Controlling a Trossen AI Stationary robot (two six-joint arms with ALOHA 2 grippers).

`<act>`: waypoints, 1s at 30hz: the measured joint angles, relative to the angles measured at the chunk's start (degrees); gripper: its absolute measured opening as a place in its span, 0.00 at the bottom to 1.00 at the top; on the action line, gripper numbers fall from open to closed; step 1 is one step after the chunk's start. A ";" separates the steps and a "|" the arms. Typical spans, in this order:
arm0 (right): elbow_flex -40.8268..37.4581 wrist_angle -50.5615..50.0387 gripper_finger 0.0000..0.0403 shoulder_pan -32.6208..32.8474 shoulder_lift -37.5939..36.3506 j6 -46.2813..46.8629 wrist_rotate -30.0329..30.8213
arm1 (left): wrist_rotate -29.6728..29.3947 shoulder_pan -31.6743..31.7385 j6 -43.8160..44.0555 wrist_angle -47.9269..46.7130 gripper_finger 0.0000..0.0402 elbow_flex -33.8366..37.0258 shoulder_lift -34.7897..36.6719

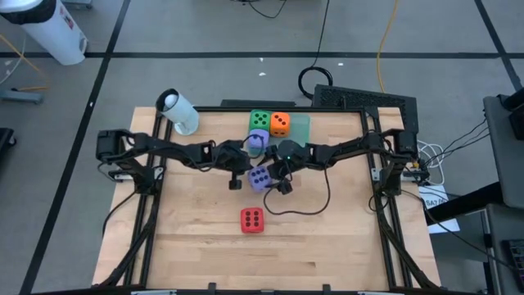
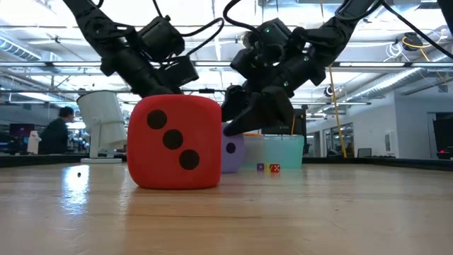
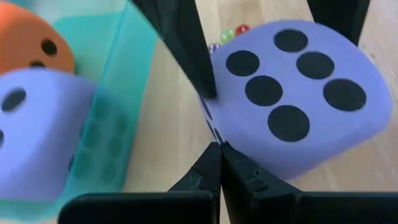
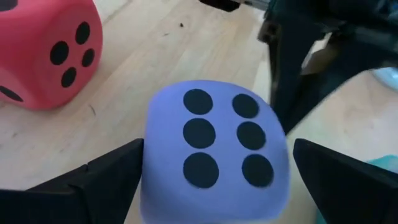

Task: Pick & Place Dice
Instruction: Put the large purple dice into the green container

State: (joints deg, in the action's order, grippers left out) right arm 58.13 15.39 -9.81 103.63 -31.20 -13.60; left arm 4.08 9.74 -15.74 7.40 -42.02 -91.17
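At table centre: right gripper (image 4: 214,180) spread wide, straddling purple die (image 4: 214,149) (six up), no clear contact. Left gripper (image 3: 219,163) pinched shut just beside it. Red die (image 1: 252,220) alone, nearer front edge. Green die (image 1: 260,120), orange die (image 1: 280,123), second purple die (image 1: 258,140) on green tray (image 1: 301,126).

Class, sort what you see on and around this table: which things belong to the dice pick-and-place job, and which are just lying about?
Part of the job:
- purple die between the open right gripper fingers
- second purple die
- red die
- orange die
- green die
- green tray
- left gripper, shut

Lying about:
- white cylinder
- tiny dice
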 joint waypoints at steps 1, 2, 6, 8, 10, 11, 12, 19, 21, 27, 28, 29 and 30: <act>0.00 -0.24 0.99 -0.26 0.00 0.24 -0.18 | 0.08 0.00 -0.31 0.02 0.02 -0.52 -0.42; -0.01 -0.34 0.99 -0.50 0.00 0.24 -0.30 | 0.08 0.00 -0.40 0.04 0.02 -0.91 -0.79; -0.02 -0.39 0.99 -1.23 0.02 1.15 -1.45 | 0.23 0.11 -0.70 -0.08 0.02 -2.89 -2.60; 0.18 -0.99 0.99 -1.51 0.02 2.68 -1.38 | 0.40 0.15 -1.13 -0.38 0.02 -3.71 -3.57; 0.71 -2.30 0.99 -1.86 0.02 4.76 -1.30 | 0.39 0.15 -1.72 -0.48 0.02 -4.39 -4.69; 0.95 -2.85 0.99 -1.98 0.03 5.35 -1.39 | 0.39 0.15 -1.84 -0.44 0.02 -4.61 -5.18; 1.18 -3.28 0.99 -2.03 0.34 5.73 -1.35 | 0.37 0.15 -2.05 -0.44 0.02 -4.84 -5.50; 1.81 -6.06 0.99 -2.19 1.25 7.47 -1.23 | -0.66 0.09 -2.17 -0.43 0.02 -5.18 -5.56; 1.84 -7.29 0.99 -2.20 1.27 8.76 -0.24 | -0.70 0.09 -2.17 -0.18 0.02 -5.18 -5.56; 1.92 -9.95 0.98 -2.20 1.31 9.91 -1.72 | -3.95 -0.17 -2.04 0.40 0.02 -5.21 -5.55; 1.92 -10.08 0.97 -2.20 1.31 10.17 -1.71 | -4.67 -0.21 -2.00 0.44 0.02 -5.22 -5.54; 1.92 -10.17 0.96 -2.20 1.31 10.19 -1.69 | -5.27 -0.24 -2.12 0.49 0.02 -5.24 -5.54; 1.92 -10.22 0.95 -2.20 1.31 10.19 -1.74 | -5.71 -0.27 -2.24 0.56 0.02 -5.24 -5.52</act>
State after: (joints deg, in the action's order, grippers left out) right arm 60.05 5.17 -12.01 104.95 -21.02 -15.34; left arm -1.63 9.47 -17.99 7.96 -47.27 -96.68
